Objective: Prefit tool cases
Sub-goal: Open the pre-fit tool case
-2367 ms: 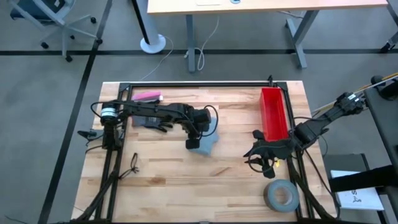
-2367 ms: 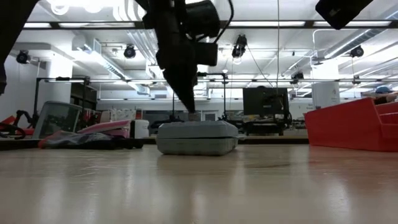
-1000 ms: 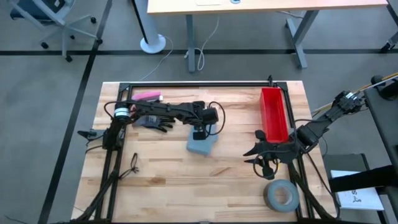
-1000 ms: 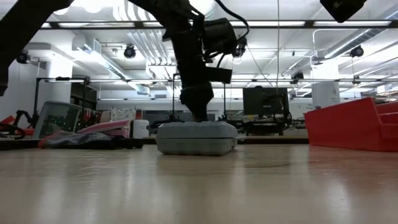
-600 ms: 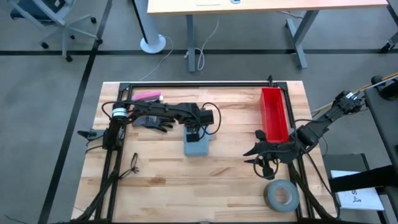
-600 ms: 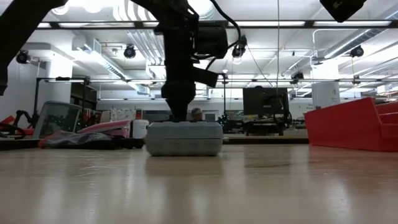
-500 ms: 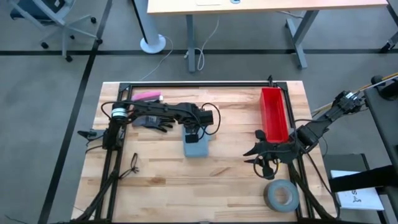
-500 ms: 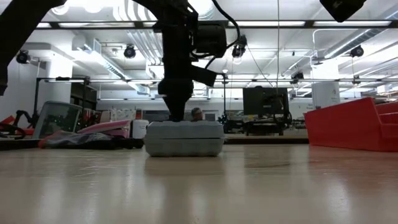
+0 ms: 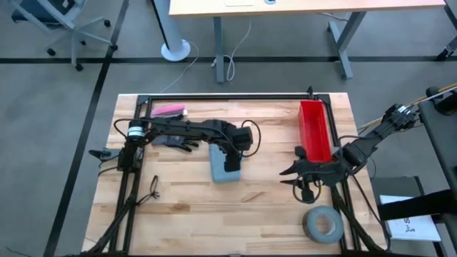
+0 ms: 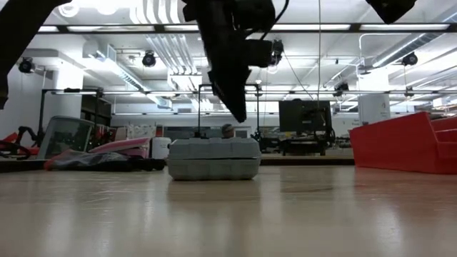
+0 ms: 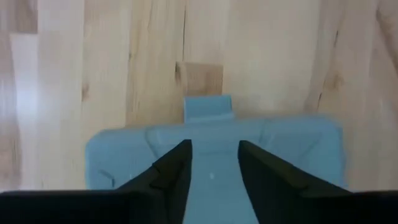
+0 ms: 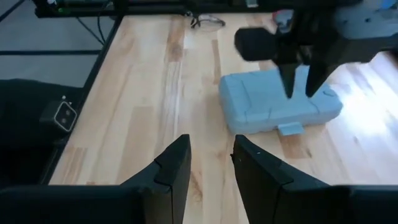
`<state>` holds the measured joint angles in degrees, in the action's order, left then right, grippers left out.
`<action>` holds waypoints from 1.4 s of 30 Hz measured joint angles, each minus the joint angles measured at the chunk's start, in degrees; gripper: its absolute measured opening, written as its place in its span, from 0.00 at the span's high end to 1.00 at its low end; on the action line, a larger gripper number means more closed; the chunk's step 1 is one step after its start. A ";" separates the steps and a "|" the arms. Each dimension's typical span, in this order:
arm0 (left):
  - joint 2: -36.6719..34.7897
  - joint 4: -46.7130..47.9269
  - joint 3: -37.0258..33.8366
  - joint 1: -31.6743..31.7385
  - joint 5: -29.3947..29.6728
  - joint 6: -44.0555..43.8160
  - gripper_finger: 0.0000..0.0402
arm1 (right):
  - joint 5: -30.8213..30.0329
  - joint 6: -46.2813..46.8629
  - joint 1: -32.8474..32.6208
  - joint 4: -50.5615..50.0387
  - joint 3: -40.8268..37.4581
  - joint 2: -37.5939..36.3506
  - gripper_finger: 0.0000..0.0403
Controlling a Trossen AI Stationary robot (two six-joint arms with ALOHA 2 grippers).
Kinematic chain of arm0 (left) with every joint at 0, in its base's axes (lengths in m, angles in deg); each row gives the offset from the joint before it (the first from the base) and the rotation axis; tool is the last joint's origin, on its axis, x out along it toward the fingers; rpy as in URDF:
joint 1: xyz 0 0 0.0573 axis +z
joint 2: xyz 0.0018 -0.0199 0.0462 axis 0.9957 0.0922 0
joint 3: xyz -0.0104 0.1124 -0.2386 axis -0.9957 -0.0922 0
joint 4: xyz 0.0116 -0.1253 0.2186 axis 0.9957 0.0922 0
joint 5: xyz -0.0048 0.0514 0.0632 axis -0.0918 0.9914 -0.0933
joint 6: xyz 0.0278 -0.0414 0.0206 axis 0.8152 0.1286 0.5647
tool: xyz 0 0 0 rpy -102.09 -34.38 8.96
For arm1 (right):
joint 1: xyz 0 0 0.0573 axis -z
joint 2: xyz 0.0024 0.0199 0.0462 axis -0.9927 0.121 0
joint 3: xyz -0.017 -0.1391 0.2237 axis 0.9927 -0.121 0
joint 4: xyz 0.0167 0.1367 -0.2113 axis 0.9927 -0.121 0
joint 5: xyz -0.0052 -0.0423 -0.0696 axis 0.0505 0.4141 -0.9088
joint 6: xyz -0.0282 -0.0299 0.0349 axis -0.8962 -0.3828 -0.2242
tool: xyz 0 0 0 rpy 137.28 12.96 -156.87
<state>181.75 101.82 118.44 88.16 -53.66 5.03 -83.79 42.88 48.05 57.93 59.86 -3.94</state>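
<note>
At table centre: closed grey-blue tool case, flat | left gripper parted above | right gripper parted, aside

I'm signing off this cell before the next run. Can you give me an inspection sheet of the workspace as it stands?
Surface: wooden table, black frame round it.
Job's things: tool case closed, lying flat mid-table.
Clutter: red bin, tape roll, pink item.
Grippers: left gripper open just above the case, not touching; right gripper open, empty, beside the bin.
Cables: loose black cable at the left edge.
Surroundings: desk legs, office chair on grey floor.
</note>
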 joint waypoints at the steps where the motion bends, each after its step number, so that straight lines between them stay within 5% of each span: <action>1: 0.00 -0.41 0.00 -0.16 0.00 -0.04 0.60 | -0.66 -0.16 0.00 -0.01 0.00 -0.41 0.75; 14: 4.36 -2.41 2.12 -0.93 -5.57 -1.28 0.38 | -3.77 0.21 0.00 -1.93 0.00 -2.87 0.72; 29: 21.28 17.17 25.07 -0.26 -5.57 -0.04 0.42 | -3.70 0.30 0.00 -2.17 0.00 -2.89 0.71; 42: 22.22 19.17 26.92 0.82 -2.26 -1.64 0.34 | -3.31 -2.40 -0.02 -2.33 0.00 -2.89 0.71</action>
<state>203.97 120.99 145.36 88.98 -55.93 3.40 -87.10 40.48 48.02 55.60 59.86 -6.83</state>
